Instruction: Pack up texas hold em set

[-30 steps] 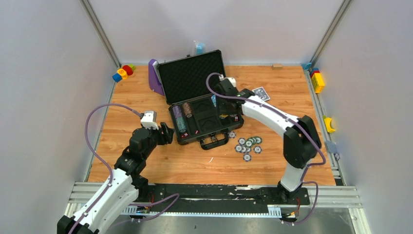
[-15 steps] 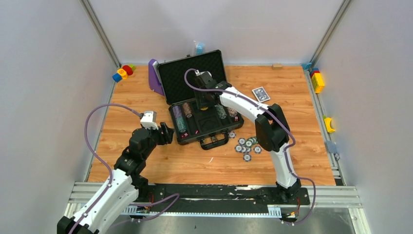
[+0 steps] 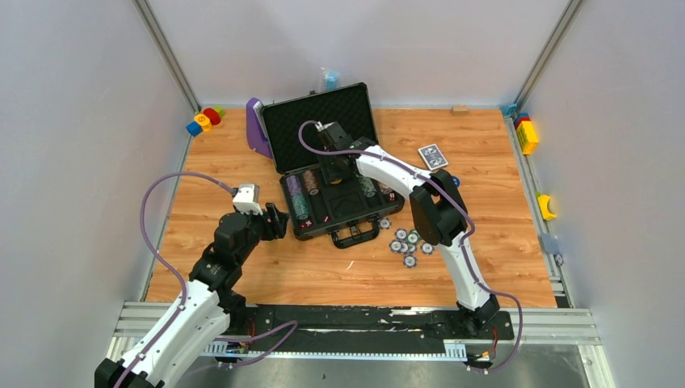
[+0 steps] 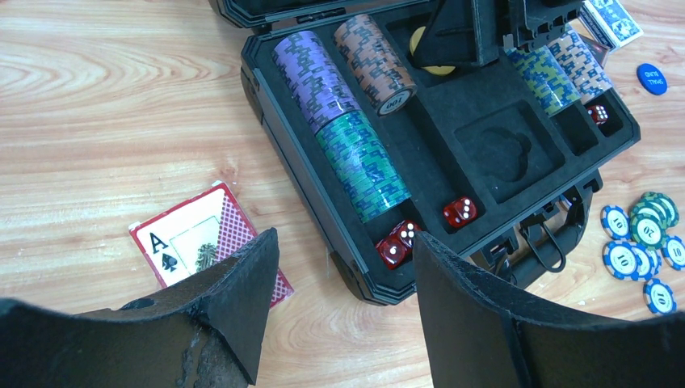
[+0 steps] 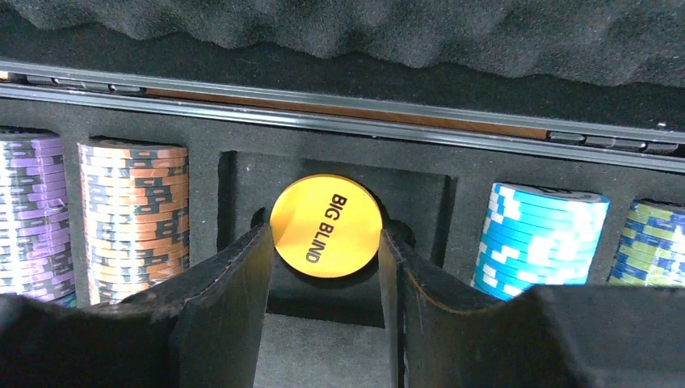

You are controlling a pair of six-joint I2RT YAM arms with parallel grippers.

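yellow big blind button [image 5: 326, 226] pinched in my right gripper [image 5: 325, 238] over the case [image 3: 295, 121] slot — left gripper [image 4: 343, 242] open, empty; loose chips [image 3: 412, 241], cards [image 3: 433, 155] lie outside.

- Big blind button [image 5: 325, 225] between the right end effector's [image 5: 325, 242] fingers: yellow, black lettering.
- Purple chip stack [image 5: 28, 210] and orange chip stack [image 5: 133, 214] to its left: dark stripes.
- Blue chip stack [image 5: 541, 238] to its right: white stripes.
- Dice [image 4: 460, 212] beyond the left end effector [image 4: 346, 237]: red, white pips.
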